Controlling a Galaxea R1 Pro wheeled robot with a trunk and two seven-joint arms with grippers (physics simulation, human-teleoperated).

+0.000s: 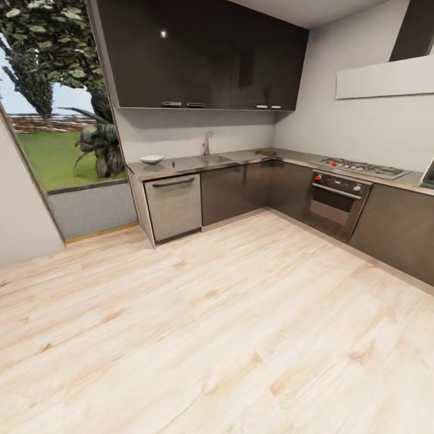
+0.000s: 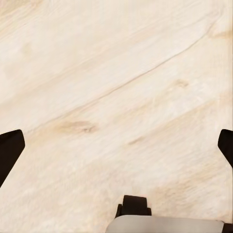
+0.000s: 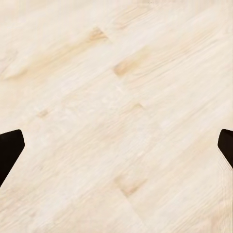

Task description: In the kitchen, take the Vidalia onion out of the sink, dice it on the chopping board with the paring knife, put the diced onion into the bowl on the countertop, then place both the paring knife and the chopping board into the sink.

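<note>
Pale wood-plank flooring (image 1: 217, 337) spread wide across the kitchen, bare from the camera up to the dark cabinets (image 1: 241, 190) along the far wall. On that run a glossy grey countertop (image 1: 181, 166) carried the white bowl (image 1: 151, 159) near its left end, with the sink (image 1: 217, 159) and its chrome faucet (image 1: 207, 143) just beyond. A small dark shape near the corner may have been the chopping board (image 1: 265, 152); it was too small to be sure, and a tiny reddish speck beside the bowl could not be identified. The onion could not be made out at that distance. A steel dishwasher (image 1: 175, 205) stood under the bowl, an oven (image 1: 334, 205) and gas hob (image 1: 361, 166) along the right-hand run, and a large window (image 1: 54, 120) at the left.

Both wrist cameras looked down on plank floor. The left gripper (image 2: 116, 148) and the right gripper (image 3: 116, 145) each showed dark fingertips spread to the picture's edges, jaws wide apart and holding nothing.
</note>
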